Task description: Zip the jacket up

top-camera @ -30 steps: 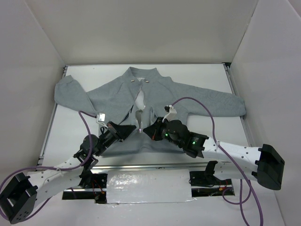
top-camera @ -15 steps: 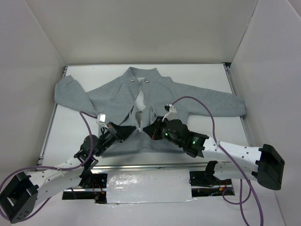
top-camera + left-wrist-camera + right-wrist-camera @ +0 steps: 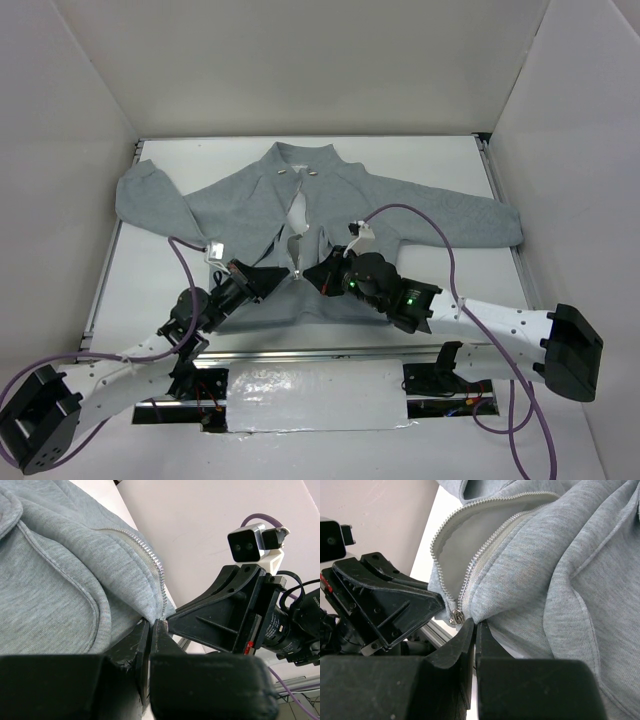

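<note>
white table (image 3: 450, 165), jacket (image 3: 345, 200) hem within left claw (image 3: 151, 627), right claw (image 3: 475, 626)

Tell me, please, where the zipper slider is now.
In the right wrist view, the zipper slider sits at the hem of the jacket, just above the right gripper, with the left gripper beside it.

A flat white desk (image 3: 430, 165) is bordered by metal rails (image 3: 104, 275) along its left and right edges. A small light-grey fleece jacket (image 3: 350, 195) is laid directly on it, front up, with the stand-up collar turned toward the far edge and the hem toward the near edge. Its long sleeves are spread to either side, one bent near the far left corner, the other stretched toward the right rail.
</note>
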Controlling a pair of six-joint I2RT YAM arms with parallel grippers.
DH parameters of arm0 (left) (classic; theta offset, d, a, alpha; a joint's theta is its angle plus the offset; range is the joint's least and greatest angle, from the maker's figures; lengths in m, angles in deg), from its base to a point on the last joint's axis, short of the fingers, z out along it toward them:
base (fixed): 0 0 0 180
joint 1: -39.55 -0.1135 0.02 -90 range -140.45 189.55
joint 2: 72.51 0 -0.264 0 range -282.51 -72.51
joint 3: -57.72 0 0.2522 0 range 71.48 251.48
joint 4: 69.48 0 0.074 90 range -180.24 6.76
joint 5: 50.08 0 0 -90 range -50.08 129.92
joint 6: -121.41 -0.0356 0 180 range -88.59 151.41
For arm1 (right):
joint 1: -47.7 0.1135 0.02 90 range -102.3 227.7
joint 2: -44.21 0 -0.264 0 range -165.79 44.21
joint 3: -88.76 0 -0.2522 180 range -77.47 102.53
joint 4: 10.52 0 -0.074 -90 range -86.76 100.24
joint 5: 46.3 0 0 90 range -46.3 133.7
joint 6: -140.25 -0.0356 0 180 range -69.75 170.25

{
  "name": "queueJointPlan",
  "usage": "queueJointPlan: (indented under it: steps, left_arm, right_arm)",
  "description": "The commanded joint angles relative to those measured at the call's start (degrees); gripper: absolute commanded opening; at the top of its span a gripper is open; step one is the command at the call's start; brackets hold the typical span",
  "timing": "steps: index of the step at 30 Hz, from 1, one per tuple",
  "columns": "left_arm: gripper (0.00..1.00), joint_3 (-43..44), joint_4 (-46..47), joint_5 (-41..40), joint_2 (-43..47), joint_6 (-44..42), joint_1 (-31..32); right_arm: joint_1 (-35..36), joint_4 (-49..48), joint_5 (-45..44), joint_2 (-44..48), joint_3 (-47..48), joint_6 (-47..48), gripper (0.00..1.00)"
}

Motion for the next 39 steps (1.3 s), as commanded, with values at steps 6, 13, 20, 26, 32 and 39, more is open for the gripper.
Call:
queueJointPlan:
  steps: [6,13,20,26,32,39]
  left_arm:
    - [0.00,-0.57,1.32,1.96,2.87,-3.58,0.58]
    - [0.00,2.06,0.88,8.28,0.42,-8.15,0.58]
    - [0.00,5.05,-0.87,16.45,-2.22,-12.45,0.58]
    - [0.00,5.93,-3.86,21.20,-0.29,-16.58,0.58]
    - [0.00,7.25,-11.40,18.33,0.85,-19.84,0.58]
    - [0.00,5.32,-16.34,11.99,-1.61,-18.00,0.58]
  right_arm:
    - [-0.04,-3.48,-2.18,1.09,4.27,0.02,0.00]
    - [-0.13,-4.01,-0.42,0.21,4.88,2.30,0.00]
    - [-1.27,-2.17,1.42,0.65,6.73,6.78,0.00]
    - [-2.50,0.81,4.32,-0.66,8.48,7.75,0.00]
    - [-2.50,1.88,7.67,-1.99,7.09,6.97,0.00]
    - [-2.42,2.67,10.13,-4.36,6.03,8.28,0.20]
